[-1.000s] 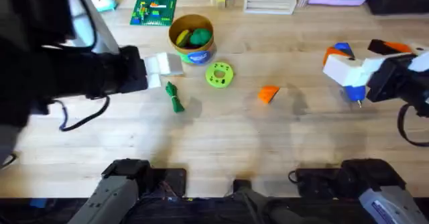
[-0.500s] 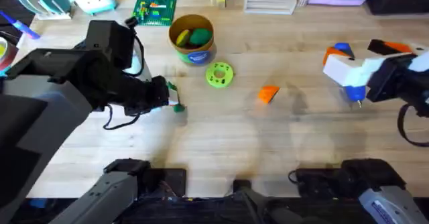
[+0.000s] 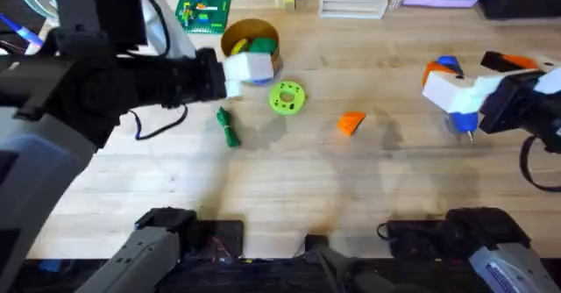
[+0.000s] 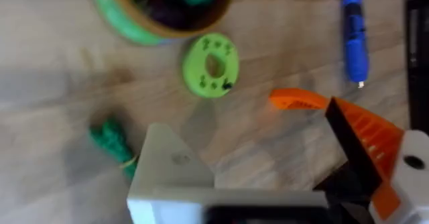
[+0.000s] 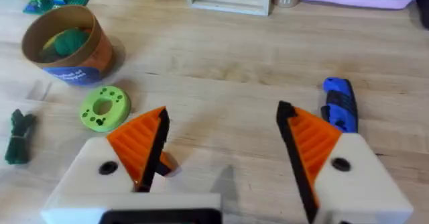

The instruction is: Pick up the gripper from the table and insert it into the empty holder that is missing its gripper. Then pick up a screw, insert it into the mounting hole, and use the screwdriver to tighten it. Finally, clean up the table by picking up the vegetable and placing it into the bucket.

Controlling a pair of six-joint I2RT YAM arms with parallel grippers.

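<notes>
Vegetable point(image 3: 228, 127) left of disc point(image 3: 287, 98), gripper point(image 3: 351, 122) right, bucket point(image 3: 250, 49) behind.

My left arm point(image 3: 79, 82) is bulky black casing across the upper left, a thin black cable looping under it, ending in a white hand point(image 3: 248, 67). My right hand point(image 5: 224, 143) has white wedge fingers with orange ribbed pads point(image 5: 137, 143), a dark screw hole in each.

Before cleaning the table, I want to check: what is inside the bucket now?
The bucket already holds a green toy piece and something yellow beside it. What lies beneath them is covered. The dark green vegetable is on the table, outside it.
</notes>
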